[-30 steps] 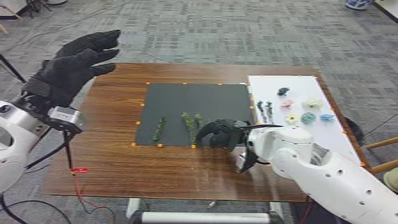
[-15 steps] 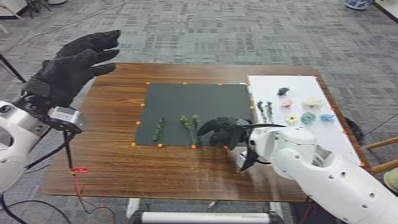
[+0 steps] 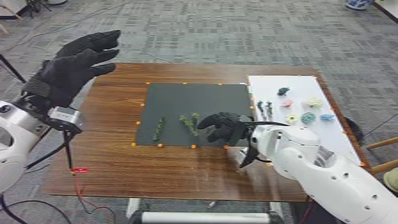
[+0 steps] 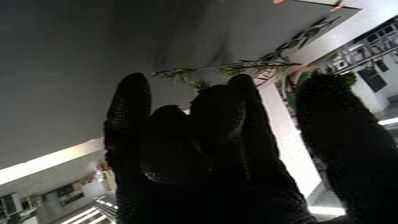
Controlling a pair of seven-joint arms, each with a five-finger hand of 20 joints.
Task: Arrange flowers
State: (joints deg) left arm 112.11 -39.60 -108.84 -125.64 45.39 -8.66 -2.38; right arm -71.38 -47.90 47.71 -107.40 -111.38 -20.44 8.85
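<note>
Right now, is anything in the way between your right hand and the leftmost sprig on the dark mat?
Yes. The branched sprig lies on the mat between my right hand and the leftmost sprig. I see nothing else between them.

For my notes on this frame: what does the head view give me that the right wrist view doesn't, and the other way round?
Head view: the open left hand raised at the table's left side, and small flower heads, among them a pink one, a yellow one and a blue one.

Right wrist view: a close look at the right hand's fingers, with a leafy sprig just past their tips.

Both: the right hand, the dark mat and greenery.
</note>
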